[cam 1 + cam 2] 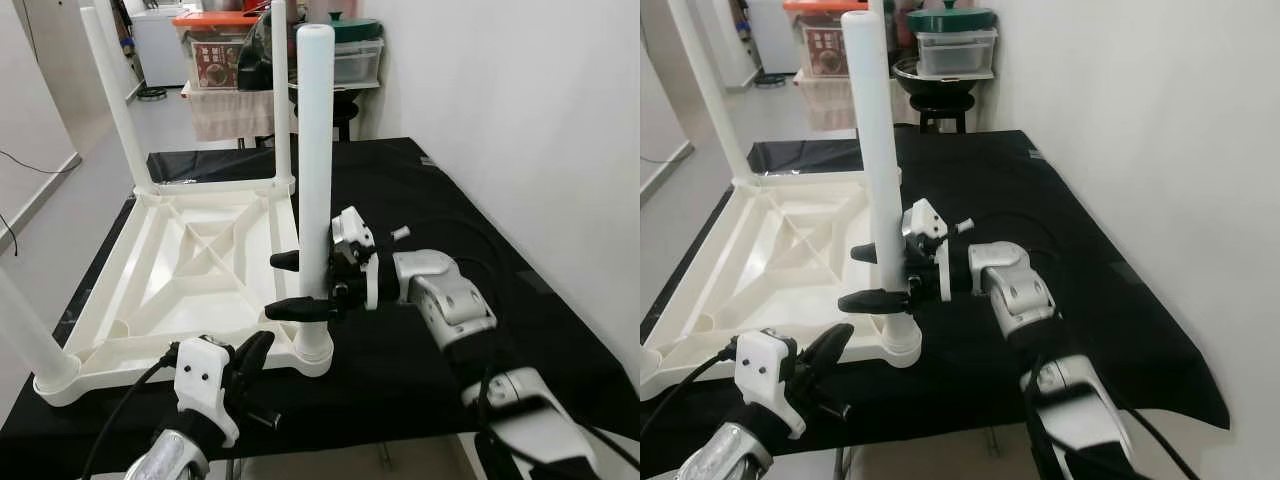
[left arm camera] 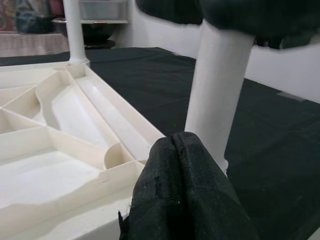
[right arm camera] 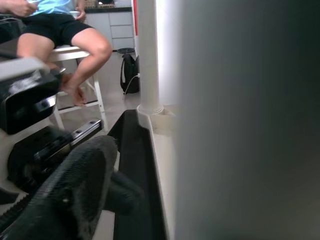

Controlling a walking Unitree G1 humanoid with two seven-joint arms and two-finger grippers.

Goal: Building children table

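Note:
An upside-down white children's table top (image 1: pixel 190 262) lies on a table covered in black cloth (image 1: pixel 420 190), with white legs standing up at its corners. The near right leg (image 1: pixel 316 150) stands upright in its corner socket (image 1: pixel 313 352). My right gripper (image 1: pixel 273 286) reaches in from the right at mid-height, one black finger behind this leg and one in front, open around it. My left gripper (image 1: pixel 258 350) hovers low at the table's front edge, just left of that socket, its fingers (image 2: pixel 175 165) pressed together and holding nothing.
The far legs (image 1: pixel 115 100) rise at the back corners and a near left leg (image 1: pixel 25 330) leans at the left edge. Storage boxes (image 1: pixel 225 45) and a stool stand behind. A white wall runs along the right. A seated person's legs (image 3: pixel 75 45) appear in the right wrist view.

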